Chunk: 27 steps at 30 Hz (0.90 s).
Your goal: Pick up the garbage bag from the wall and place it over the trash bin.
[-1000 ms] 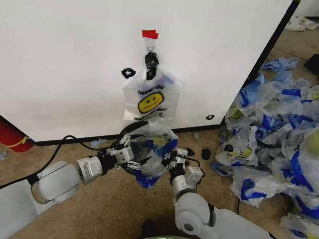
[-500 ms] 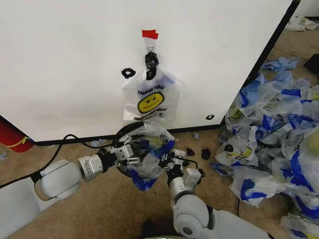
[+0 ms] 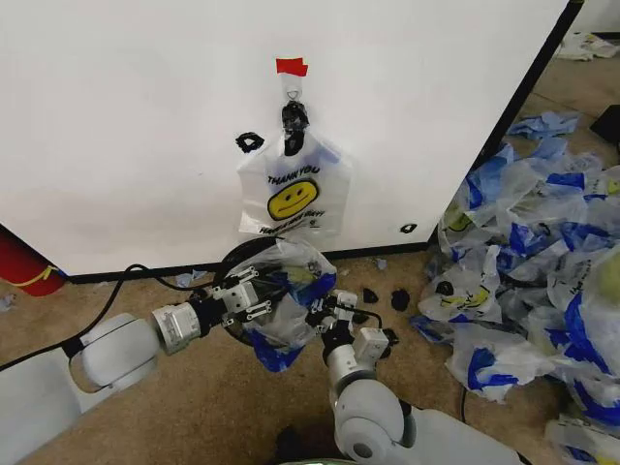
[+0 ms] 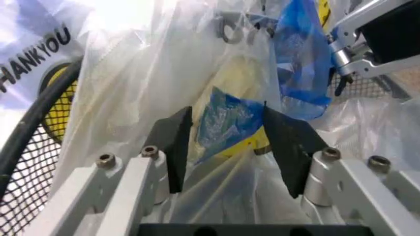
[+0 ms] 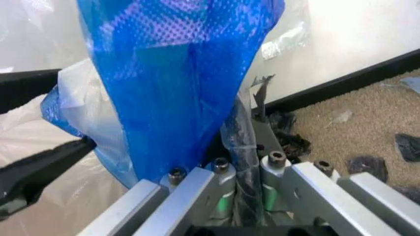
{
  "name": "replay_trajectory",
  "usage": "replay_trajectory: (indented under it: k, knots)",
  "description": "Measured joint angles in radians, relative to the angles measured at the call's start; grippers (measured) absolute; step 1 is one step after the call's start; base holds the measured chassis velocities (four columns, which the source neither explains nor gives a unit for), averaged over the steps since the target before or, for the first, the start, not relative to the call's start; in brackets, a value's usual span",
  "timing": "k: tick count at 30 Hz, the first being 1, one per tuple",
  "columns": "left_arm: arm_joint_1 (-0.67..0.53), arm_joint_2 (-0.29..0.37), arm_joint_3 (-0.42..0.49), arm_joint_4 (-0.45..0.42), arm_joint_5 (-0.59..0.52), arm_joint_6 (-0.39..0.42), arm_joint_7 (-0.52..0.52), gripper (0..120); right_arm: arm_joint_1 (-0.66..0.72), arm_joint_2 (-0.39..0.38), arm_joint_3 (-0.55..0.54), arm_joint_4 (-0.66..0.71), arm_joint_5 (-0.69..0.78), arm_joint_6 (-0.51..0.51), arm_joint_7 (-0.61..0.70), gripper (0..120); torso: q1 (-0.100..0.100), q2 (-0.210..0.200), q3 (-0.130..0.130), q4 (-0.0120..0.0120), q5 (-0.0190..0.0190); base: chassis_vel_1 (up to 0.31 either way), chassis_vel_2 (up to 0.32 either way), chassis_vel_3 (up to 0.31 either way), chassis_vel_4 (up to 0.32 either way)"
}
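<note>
A garbage bag (image 3: pixel 283 308) is draped over the trash bin (image 3: pixel 232 260), held by one gripper: the right gripper (image 3: pixel 325 315) is clamped on its blue handle, the left gripper (image 3: pixel 254 302) has jaws apart around plastic. Behind, "THANK YOU" is read on one bag hung on the wall (image 3: pixel 126 116).

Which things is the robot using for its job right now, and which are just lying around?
For the job:
thin white plastic garbage bag with blue handles
round black mesh trash bin
left gripper
right gripper

Just lying about:
heap of white-and-blue plastic bags
small black scraps
red rounded object
</note>
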Motion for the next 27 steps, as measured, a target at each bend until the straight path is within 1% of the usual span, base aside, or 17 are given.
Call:
replay_trajectory:
  k: [2,3,8,9,10,13,20,27]
  knots:
    - [0.003,-0.002,-0.001,0.002,0.001,-0.002,-0.006,36,-0.001,0.001,0.0,-0.001,-0.001,0.0,0.0,0,0.0,0.0,0.0,0.0,0.0,0.0,0.0,0.0,0.0]
    - [0.003,-0.002,-0.001,0.002,0.001,-0.002,-0.006,36,-0.001,0.001,0.0,-0.001,-0.001,0.0,0.0,0,0.0,0.0,0.0,0.0,0.0,0.0,0.0,0.0,0.0]
    - [0.014,-0.006,-0.006,0.006,0.002,-0.003,-0.017,16,-0.003,0.002,-0.001,-0.001,-0.002,0.001,-0.001,0,0.0,0.0,0.0,0.0,0.0,0.0,0.0,0.0,0.0]
    - [0.016,-0.006,-0.008,0.006,0.002,-0.003,-0.017,12,-0.003,0.002,-0.001,-0.001,-0.002,0.001,-0.001,0,0.0,0.0,0.0,0.0,0.0,0.0,0.0,0.0,0.0]
    - [0.016,-0.006,-0.008,0.006,0.002,-0.003,-0.017,12,-0.003,0.002,-0.001,-0.001,-0.002,0.001,-0.001,0,0.0,0.0,0.0,0.0,0.0,0.0,0.0,0.0,0.0]
    - [0.021,-0.006,-0.011,0.006,0.003,-0.003,-0.021,0,-0.007,0.002,-0.001,-0.001,-0.004,0.002,-0.002,0,0.0,0.0,0.0,0.0,0.0,0.0,0.0,0.0,0.0]
    - [0.027,-0.004,-0.017,0.004,0.002,-0.008,-0.028,0,-0.013,0.001,0.001,-0.001,-0.011,0.004,-0.004,0,0.0,0.0,0.0,0.0,0.0001,0.0,0.0,0.0,0.0]
    - [0.051,0.014,-0.053,-0.053,-0.038,-0.015,-0.049,0,-0.022,-0.002,0.003,-0.002,-0.013,0.005,-0.008,0,0.0,0.0,0.0,0.0,0.0,0.0,0.0,0.0,0.0]
